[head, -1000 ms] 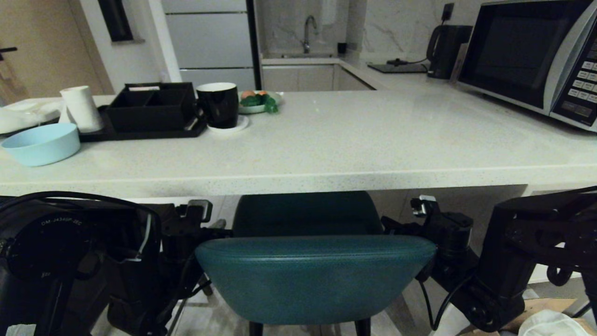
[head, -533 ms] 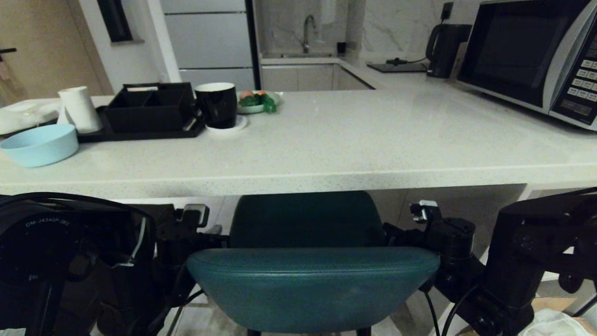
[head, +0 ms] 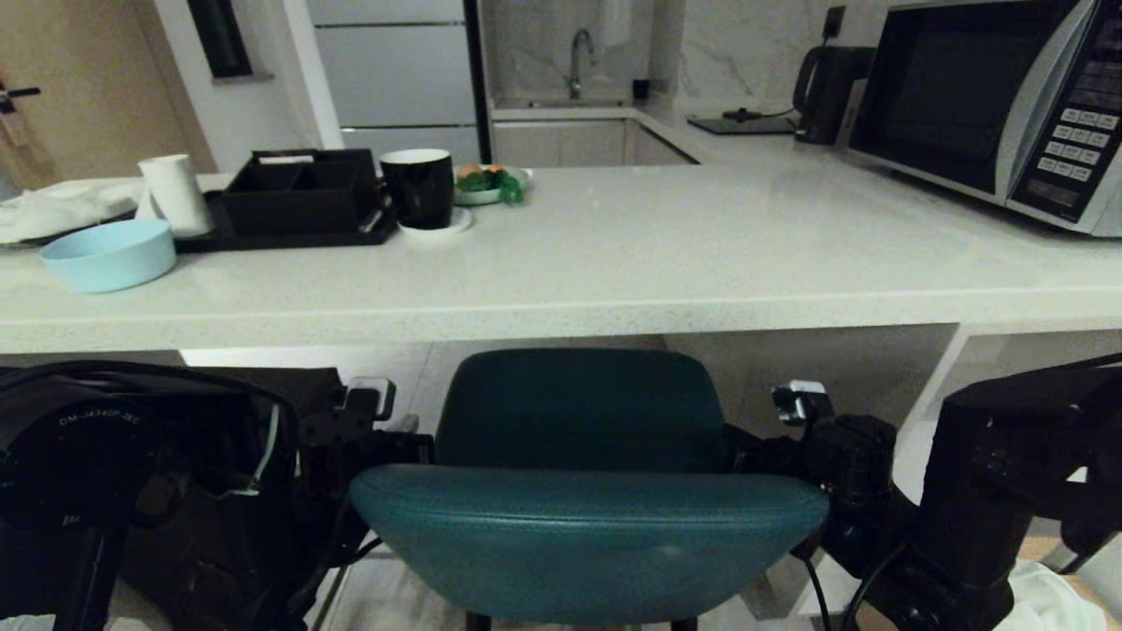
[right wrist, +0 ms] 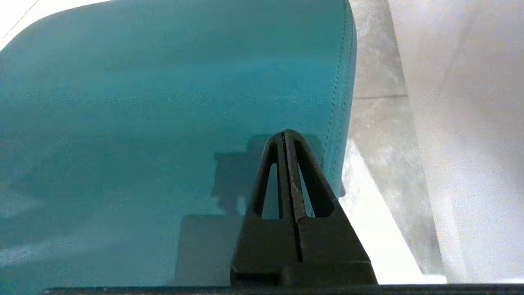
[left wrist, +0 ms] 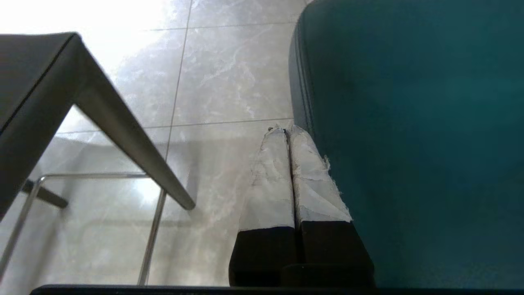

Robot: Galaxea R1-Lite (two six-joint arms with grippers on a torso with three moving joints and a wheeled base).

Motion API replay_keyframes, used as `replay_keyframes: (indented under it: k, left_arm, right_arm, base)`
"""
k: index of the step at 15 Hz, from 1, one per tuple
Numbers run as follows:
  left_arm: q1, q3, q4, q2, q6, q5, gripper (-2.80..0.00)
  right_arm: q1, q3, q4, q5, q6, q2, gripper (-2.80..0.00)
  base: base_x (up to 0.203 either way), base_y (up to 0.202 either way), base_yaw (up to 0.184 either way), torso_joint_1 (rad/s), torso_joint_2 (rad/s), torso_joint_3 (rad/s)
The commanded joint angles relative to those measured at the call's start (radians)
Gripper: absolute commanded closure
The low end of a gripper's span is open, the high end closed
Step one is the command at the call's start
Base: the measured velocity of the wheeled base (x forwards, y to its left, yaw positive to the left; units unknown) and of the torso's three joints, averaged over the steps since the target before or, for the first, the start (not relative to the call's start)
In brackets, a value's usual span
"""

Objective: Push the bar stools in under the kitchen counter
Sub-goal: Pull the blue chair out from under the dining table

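Note:
The teal bar stool stands in front of me, its curved backrest nearest and its seat reaching toward the kitchen counter. The seat's far edge shows just below the counter's front edge. My left gripper is shut and empty, its taped fingers beside the stool's left edge. My right gripper is shut and empty, with its tips against the teal leather near the right edge. The dark grey-brown stool stands to the left with a tapered leg.
On the counter's left part stand a light blue bowl, a black tray with boxes, a black mug and a white cup. A microwave sits at the right. The floor is pale tile.
The whole head view has shifted, so the camera has moved: the counter's edge sits higher and more of the teal seat shows below it. Both grippers stay shut at the backrest's ends.

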Motion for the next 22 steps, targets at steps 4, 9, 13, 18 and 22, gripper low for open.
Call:
replay_keyframes:
  k: [4, 9, 13, 18, 22]
  left_arm:
    - [-0.003, -0.001, -0.009, 0.004, -0.001, 0.002, 0.0]
    - [-0.003, 0.002, -0.009, 0.006, -0.001, 0.005, 0.0]
    - [-0.011, 0.005, -0.009, 0.007, -0.002, 0.009, 0.0]
    - [-0.02, 0.0, -0.009, 0.011, -0.002, 0.017, 0.0]
    - [-0.02, 0.003, -0.009, 0.011, -0.002, 0.02, 0.0]
  right_arm:
    - [-0.003, -0.009, -0.011, 0.0, 0.004, 0.011, 0.0]
    - [-0.005, -0.007, -0.011, 0.0, 0.007, 0.016, 0.0]
    - [-0.006, -0.007, -0.011, 0.0, 0.007, 0.026, 0.0]
    - [-0.005, -0.004, -0.011, -0.001, 0.005, 0.023, 0.0]
    - [-0.005, -0.004, -0.011, -0.001, 0.005, 0.023, 0.0]
  base:
    - [-0.195, 0.0, -0.002, 0.003, 0.0, 0.001]
    - [-0.061, 0.0, 0.0, -0.004, 0.0, 0.0]
    - [0.0, 0.0, 0.0, 0.0, 0.0, 0.0]
    - [-0.014, 0.0, 0.0, 0.001, 0.0, 0.001]
    - [-0.184, 0.0, 0.0, 0.003, 0.0, -0.001]
